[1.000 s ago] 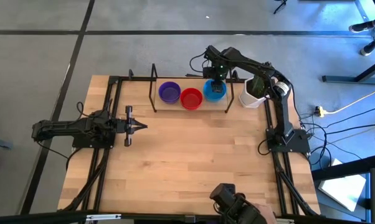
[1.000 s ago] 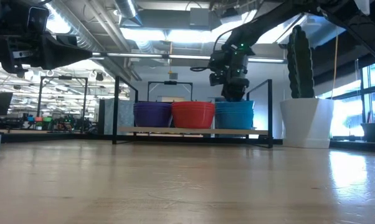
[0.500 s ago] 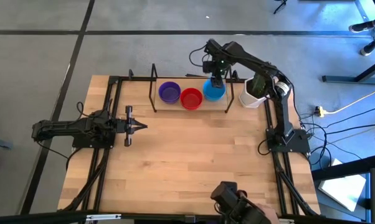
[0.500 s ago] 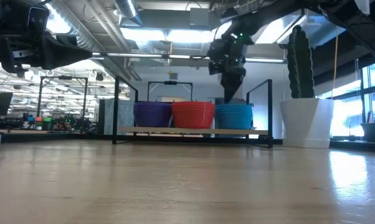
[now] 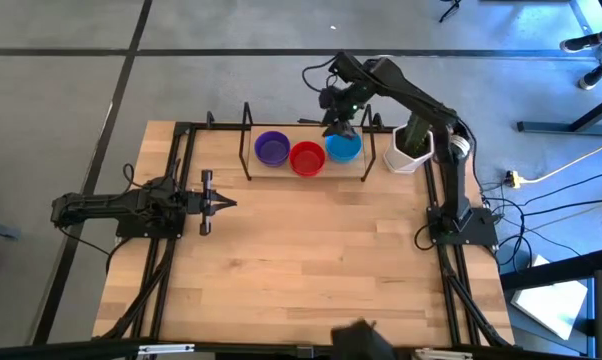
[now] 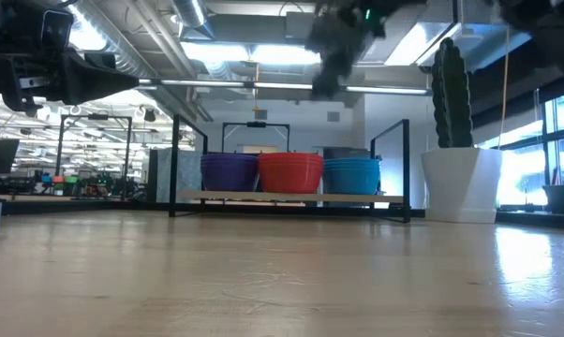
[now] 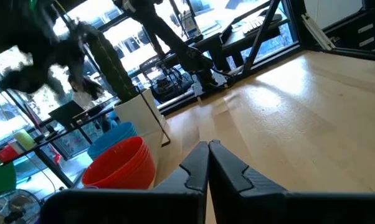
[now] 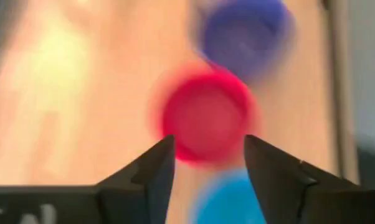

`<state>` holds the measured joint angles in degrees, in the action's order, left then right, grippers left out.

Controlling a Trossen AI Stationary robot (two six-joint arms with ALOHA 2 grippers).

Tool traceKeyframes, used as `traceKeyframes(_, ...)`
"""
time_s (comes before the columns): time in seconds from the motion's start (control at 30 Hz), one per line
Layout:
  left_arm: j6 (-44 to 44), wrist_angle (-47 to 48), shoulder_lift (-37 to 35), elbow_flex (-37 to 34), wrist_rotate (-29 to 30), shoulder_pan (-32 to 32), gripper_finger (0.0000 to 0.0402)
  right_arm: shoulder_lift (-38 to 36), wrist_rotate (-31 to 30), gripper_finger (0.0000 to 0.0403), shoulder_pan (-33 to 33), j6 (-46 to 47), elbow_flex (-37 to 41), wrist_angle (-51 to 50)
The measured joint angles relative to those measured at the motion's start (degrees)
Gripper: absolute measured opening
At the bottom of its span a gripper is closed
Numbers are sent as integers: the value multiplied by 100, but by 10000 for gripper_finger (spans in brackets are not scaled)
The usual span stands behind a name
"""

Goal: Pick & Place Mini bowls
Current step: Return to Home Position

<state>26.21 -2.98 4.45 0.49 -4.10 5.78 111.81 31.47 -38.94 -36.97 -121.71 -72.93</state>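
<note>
Presently, item by item, from my hands outward.

Right hand [image 8: 206, 146]: fingers about half open, nothing between them. It hangs well above the shelf [image 6: 291, 197], over the blue end of the row. It looks down at a slant, so the red stack [image 8: 206, 115] shows in the gap between my fingers. I judge it empty because nothing is left to carry: no bowl lies loose on the counter [image 5: 301, 270], and the arm need only go home.

Left hand [image 7: 207, 148]: fingers pressed together, holding nothing. It hovers well above the counter's left side, well apart from the shelf, parked there, I take it, to keep clear of the working arm.

Mini bowls: three nested stacks, sorted by colour, side by side on the shelf at the counter's far edge. The purple stack [image 5: 272, 148] is on the left, the red in the middle, the blue stack [image 5: 344, 147] on the right. All stand upright, neighbours touching or nearly so. Like on like saves room and keeps each stack steady.

White pot [image 6: 460, 183] with cactus [image 6: 448, 84]: on the counter just beside the shelf's right end; not part of the job.

Markings: no brand, label or writing is legible on bowls, shelf or pot. Pale marks on my right hand's body are too blurred to read.
</note>
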Motion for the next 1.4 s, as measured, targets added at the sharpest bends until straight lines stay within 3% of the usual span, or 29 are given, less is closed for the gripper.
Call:
traceKeyframes(0.07, 31, 0, 0, 0, 0, 0, 2, -316, 406, 162, 220, -216, 19, 171)
traceKeyframes(0.13, 8, 0, 0, 0, 0, 0, 2, -625, 415, 133, 452, -216, 27, 415)
traceKeyframes(0.27, -29, 0, 0, 0, 15, 0, 6, -1335, 74, 67, 945, -82, 42, 608)
traceKeyframes(0.37, -40, -4, -1, 0, 263, 0, 7, -1925, -382, 17, 1455, -59, 39, 222)
traceKeyframes(0.47, -15, 10, -2, 0, 683, 0, 3, -2481, -1096, 9, 2013, 248, 44, -156)
traceKeyframes(0.63, -156, 5, -1, 0, 1150, 0, 3, -3767, -1408, 4, 2869, 985, 475, 288)
traceKeyframes(0.77, -163, 2, 0, -1, 1234, 0, 5, -5095, -2185, 4, 3506, 1800, 1648, 1214)
traceKeyframes(0.97, -503, -162, 0, -2, 1210, 0, 2, -7318, -3160, 6, 3839, 2790, 4321, 2608)
traceKeyframes(1.13, -856, -655, -2, 0, 1216, 0, 4, -8797, -3075, 7, 3839, 3321, 6373, 4392)
traceKeyframes(1.3, -898, -740, -2, 0, 1293, 0, 3, -9581, -2664, 3, 3839, 3438, 8236, 5689)
traceKeyframes(1.4, -893, -661, 22, -2, 927, -4, 5, -9777, -2565, 6, 3840, 3469, 9129, 6147)
